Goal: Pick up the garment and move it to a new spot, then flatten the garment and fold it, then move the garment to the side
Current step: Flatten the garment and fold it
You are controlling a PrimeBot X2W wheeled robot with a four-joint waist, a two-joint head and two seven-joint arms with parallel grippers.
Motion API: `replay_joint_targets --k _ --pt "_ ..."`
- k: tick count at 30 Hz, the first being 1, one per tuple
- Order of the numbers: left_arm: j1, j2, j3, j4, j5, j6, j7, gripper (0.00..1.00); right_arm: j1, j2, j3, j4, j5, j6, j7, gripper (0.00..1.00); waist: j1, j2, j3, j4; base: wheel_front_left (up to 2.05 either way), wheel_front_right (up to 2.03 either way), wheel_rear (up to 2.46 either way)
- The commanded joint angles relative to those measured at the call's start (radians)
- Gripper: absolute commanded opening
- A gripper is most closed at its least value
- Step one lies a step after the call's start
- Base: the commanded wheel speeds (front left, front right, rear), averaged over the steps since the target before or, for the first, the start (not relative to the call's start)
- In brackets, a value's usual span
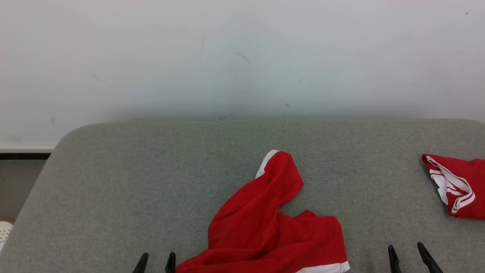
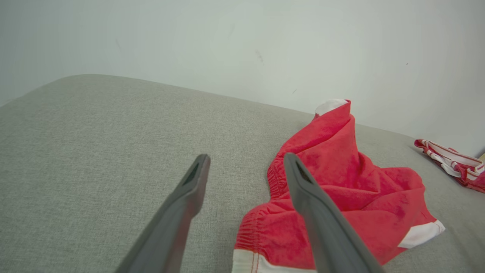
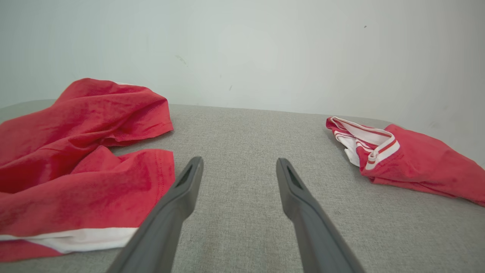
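While the left gripper (image 1: 155, 262) and right gripper (image 1: 411, 258) sit spread and empty, the garment (image 1: 265, 223) lies crumpled between them
I'd grab the waistband (image 2: 252, 231) near the left one, not the bunched middle

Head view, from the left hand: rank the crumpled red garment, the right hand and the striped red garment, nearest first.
1. crumpled red garment: just to the right of the left hand.
2. right hand: past that garment, at the lower right.
3. striped red garment: at the far right edge of the grey surface.
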Motion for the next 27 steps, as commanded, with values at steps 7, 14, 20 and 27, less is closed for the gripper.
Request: replay_joint_targets --k 7,14,20,27 --pt "-0.012 0.008 -0.003 0.002 0.005 0.002 -0.002 1.0 0.0 0.0 0.002 0.007 0.015 -0.003 -0.003 1.0 0.0 0.0 0.001 0.001 0.0 0.0 0.0" --pt "-0.008 0.04 0.015 0.011 -0.009 0.002 -0.002 1.0 -0.016 0.0 0.018 -0.003 0.019 -0.003 -0.003 1.0 0.0 0.0 -0.001 -0.001 0.0 0.0 0.0" --pt "0.006 0.139 -0.048 0.051 -0.093 0.002 0.034 1.0 -0.046 -0.07 0.132 0.031 0.069 -0.003 0.017 1.0 0.0 0.0 -0.002 0.001 0.0 0.0 0.0" --pt "0.016 0.263 -0.182 -0.021 -0.247 0.002 0.222 1.0 -0.076 -0.151 0.274 0.051 0.163 -0.003 0.173 1.0 0.0 0.0 0.019 0.022 0.0 0.0 0.0"
